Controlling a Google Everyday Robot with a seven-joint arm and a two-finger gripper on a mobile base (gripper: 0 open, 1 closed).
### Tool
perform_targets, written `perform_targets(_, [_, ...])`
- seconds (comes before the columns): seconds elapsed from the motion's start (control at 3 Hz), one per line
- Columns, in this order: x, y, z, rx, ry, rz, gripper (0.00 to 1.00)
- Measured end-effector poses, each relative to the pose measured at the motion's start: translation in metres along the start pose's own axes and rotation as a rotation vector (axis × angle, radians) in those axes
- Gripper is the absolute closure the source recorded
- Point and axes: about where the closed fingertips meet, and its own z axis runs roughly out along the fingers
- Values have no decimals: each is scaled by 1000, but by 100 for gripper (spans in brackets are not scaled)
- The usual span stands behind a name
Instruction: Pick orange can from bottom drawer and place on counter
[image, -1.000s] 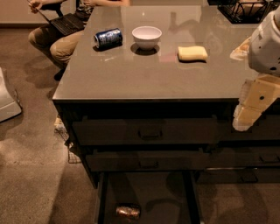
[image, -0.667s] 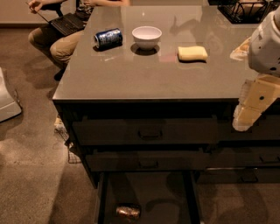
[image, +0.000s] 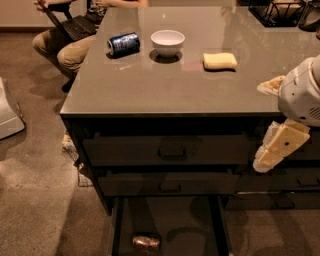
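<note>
The orange can (image: 146, 242) lies on its side in the open bottom drawer (image: 116, 231), near its front left. The drawer is pulled out below two closed handled drawers. The counter (image: 165, 85) is a glossy grey-brown top above them. My gripper (image: 276, 149) hangs at the right, in front of the cabinet at the height of the top drawer. It is well above and to the right of the can, and nothing shows in it.
On the counter are a blue can (image: 123, 43) on its side, a white bowl (image: 167, 41), and a yellow sponge (image: 220, 61). A dish rack (image: 280, 12) stands far right. A seated person (image: 65, 42) is far left.
My arm and gripper have moved down and slightly left, from counter-edge height to the top drawer's height. The can and counter items have not moved.
</note>
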Motion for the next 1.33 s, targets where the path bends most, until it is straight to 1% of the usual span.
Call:
perform_targets(0.33, [0,0,0,0,0,0,0])
perform_targets(0.67, [13,6,29,-20,-6,16,0])
perform_targets(1.0, [33,26,85,-70,-47,36,0])
perform_targets(1.33, [53,61,154,-146,-131,79,0])
